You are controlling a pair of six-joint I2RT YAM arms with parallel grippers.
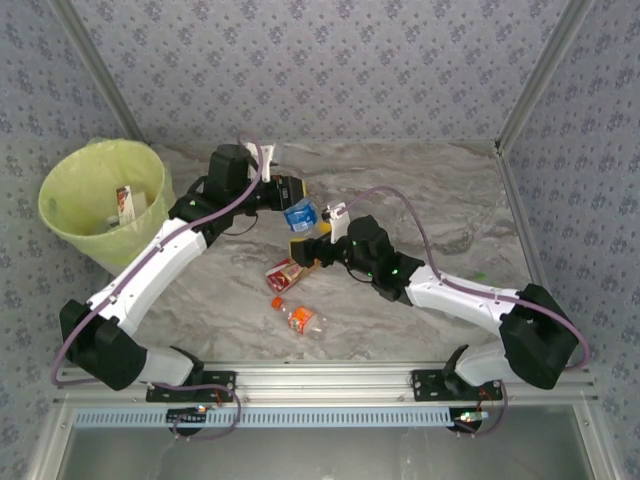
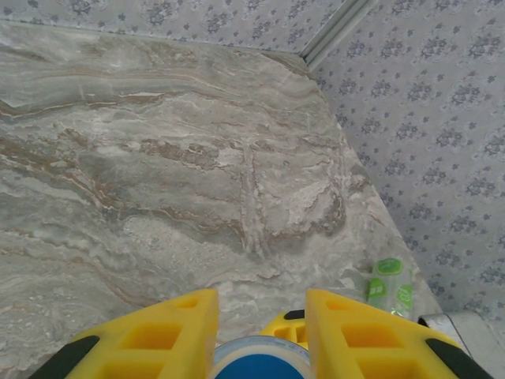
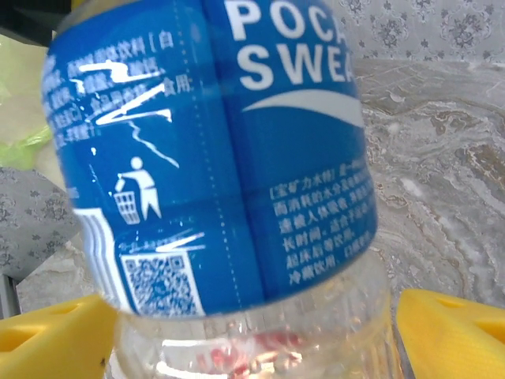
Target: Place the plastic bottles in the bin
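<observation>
A blue-labelled plastic bottle [image 1: 299, 216] hangs above the table's middle, and my left gripper [image 1: 297, 203] is shut on it. The left wrist view has its blue end [image 2: 260, 362] pinched between the yellow fingers [image 2: 170, 332]. From below, my right gripper [image 1: 304, 243] stands open around the same bottle [image 3: 237, 158], one finger [image 3: 51, 339] wide on each side. A red-labelled bottle [image 1: 285, 275] and an orange-labelled bottle [image 1: 301, 319] lie on the table in front. The bin [image 1: 70, 225], lined in lime green, stands at the far left with a red-and-white box [image 1: 125, 205] inside.
A clear bottle with a green label [image 2: 390, 288] lies by the right wall. Patterned walls close in the marble table [image 1: 420, 190] at the back and on both sides. A metal rail [image 1: 330, 380] runs along the near edge.
</observation>
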